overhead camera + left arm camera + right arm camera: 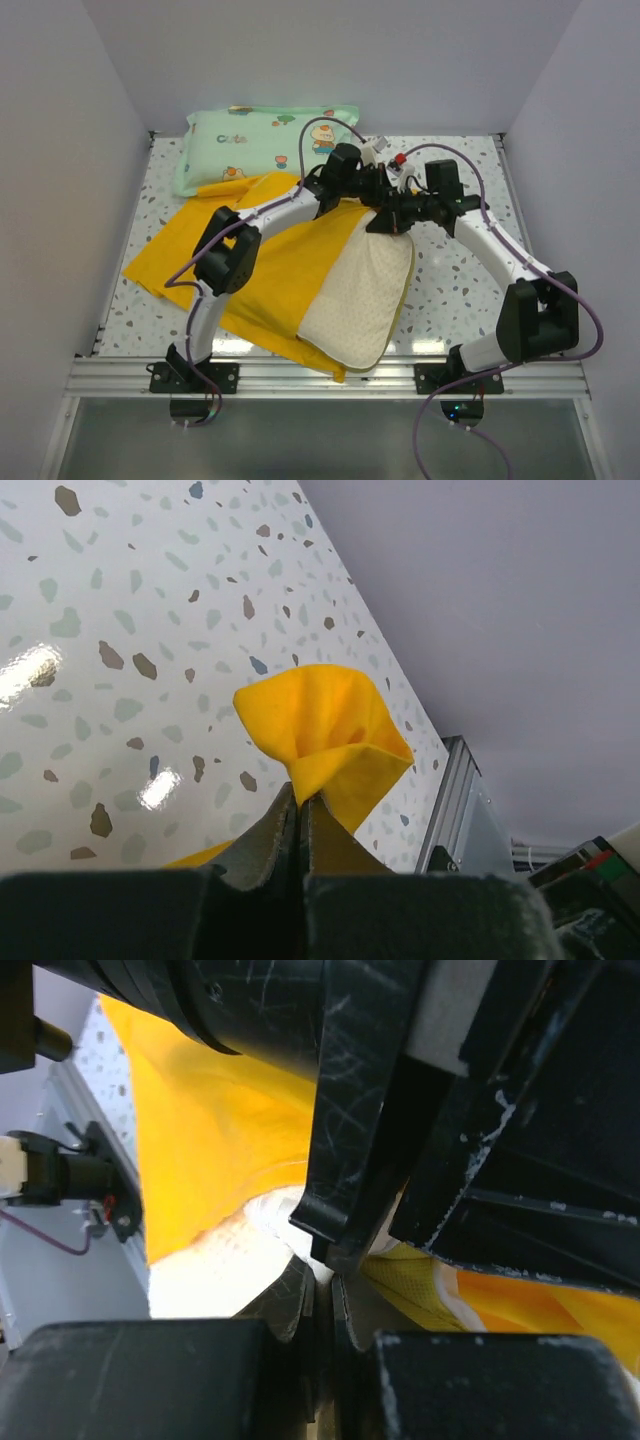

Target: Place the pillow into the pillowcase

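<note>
**Yellow pillowcase (325, 730) clamped at an edge; pillow (362, 290) mostly uncased**

1. Left gripper (300, 798): the jaws are pressed flat together with a fold of the pillowcase clamped between them. The cloth rises past the tips as a crumpled peak above the speckled table (100, 630).

2. Right gripper (322, 1282): the jaws are drawn together with no gap visible. The pillow's cream textured face lies just to one side of the tips and yellow cloth to the other. Whether any of it is caught cannot be told, as the left gripper's body is pressed close in front.

3. Station: from above, both grippers are found together at the far end of the pillow, right of the table's middle.

4. Pillow: it is laid lengthwise over the right part of the pillowcase, with its near end toward the arm bases. Nearly all of its upper face is uncovered. Yellow cloth is seen along its left side and under its near end.

5. Pillowcase: the remainder is spread flat to the left, beneath the left arm.

6. Mint-green pillow (270, 140): it is set at the far edge of the table, apart from the work.

Status: the task is judged to be at an early stage. An edge of the case has been gripped, but the case has yet to be drawn over the pillow's length.
</note>
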Controlling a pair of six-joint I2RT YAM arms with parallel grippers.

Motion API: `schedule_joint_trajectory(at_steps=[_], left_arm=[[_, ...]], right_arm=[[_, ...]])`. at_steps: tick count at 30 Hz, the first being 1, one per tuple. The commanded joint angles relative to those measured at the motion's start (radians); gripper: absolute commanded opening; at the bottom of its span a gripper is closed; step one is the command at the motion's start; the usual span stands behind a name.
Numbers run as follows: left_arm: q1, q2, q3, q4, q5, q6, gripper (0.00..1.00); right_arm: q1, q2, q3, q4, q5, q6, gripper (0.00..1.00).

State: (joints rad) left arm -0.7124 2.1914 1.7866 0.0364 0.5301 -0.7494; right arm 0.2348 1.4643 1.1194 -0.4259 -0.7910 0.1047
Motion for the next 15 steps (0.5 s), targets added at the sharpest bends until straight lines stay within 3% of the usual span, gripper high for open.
schedule_joint_trajectory(at_steps=[1, 4, 5, 8, 11, 12, 13, 14, 15], left_arm=[[-0.03, 0.045, 0.034, 0.174, 0.039, -0.078, 0.0], [0.023, 0.068, 0.08, 0.061, 0.002, 0.063, 0.35], [0.043, 0.044, 0.097, -0.058, -0.034, 0.123, 0.54], [0.131, -0.054, 0.071, -0.265, -0.146, 0.35, 0.68], [0.238, -0.224, -0.083, -0.359, -0.189, 0.517, 0.77], [0.269, -0.281, -0.142, -0.352, -0.18, 0.575, 0.85], [0.328, -0.336, -0.197, -0.342, -0.164, 0.606, 0.93], [0.359, -0.442, -0.284, -0.345, -0.16, 0.633, 1.0], [0.393, -0.49, -0.321, -0.346, -0.141, 0.669, 1.0]], right_arm=[[0.009, -0.003, -0.038, 0.108, 0.05, -0.022, 0.0], [-0.031, 0.075, -0.076, 0.186, 0.088, -0.039, 0.0], [-0.04, 0.099, -0.076, 0.202, 0.12, -0.045, 0.0], [-0.066, 0.189, -0.026, 0.2, 0.145, -0.074, 0.01], [-0.074, 0.214, 0.039, 0.119, 0.11, -0.098, 0.37], [-0.072, 0.202, 0.066, 0.086, 0.108, -0.103, 0.67], [-0.071, 0.186, 0.078, 0.016, 0.11, -0.17, 0.77], [-0.071, 0.139, 0.091, -0.028, 0.107, -0.201, 0.93], [-0.069, 0.116, 0.121, -0.083, 0.095, -0.239, 0.98]])
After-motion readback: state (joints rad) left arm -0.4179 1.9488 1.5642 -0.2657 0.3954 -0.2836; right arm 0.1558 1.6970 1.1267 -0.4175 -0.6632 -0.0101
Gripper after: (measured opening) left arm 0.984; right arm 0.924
